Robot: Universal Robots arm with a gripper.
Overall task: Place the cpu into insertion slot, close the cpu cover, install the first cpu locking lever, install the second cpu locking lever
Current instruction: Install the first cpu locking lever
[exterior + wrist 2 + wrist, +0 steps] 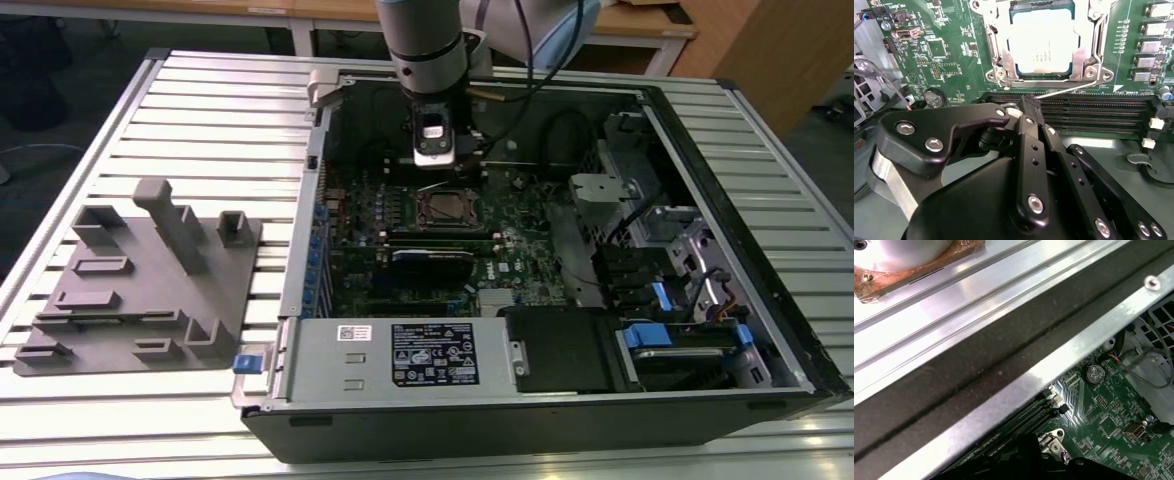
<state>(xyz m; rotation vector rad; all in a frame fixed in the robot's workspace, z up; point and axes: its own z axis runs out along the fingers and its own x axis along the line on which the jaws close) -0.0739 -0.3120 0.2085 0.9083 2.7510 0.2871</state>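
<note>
Silver-grey square cpu [1043, 44] sits in the metal-rimmed insertion slot [991, 50], thin silver cpu cover [1090, 46] down over it. Black gripper [1029, 101], fingers pinched together, touches the free end of the wire locking lever [1074, 87], which runs along the socket edge beside the long black memory slots [1094, 107]. In the exterior view, the slot lies at six o'clock from the gripper.

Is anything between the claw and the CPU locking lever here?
Nothing visible does. In the second wrist view the black claw sits at the free end of the thin silver locking lever, beside the square silver-grey cpu.
</note>
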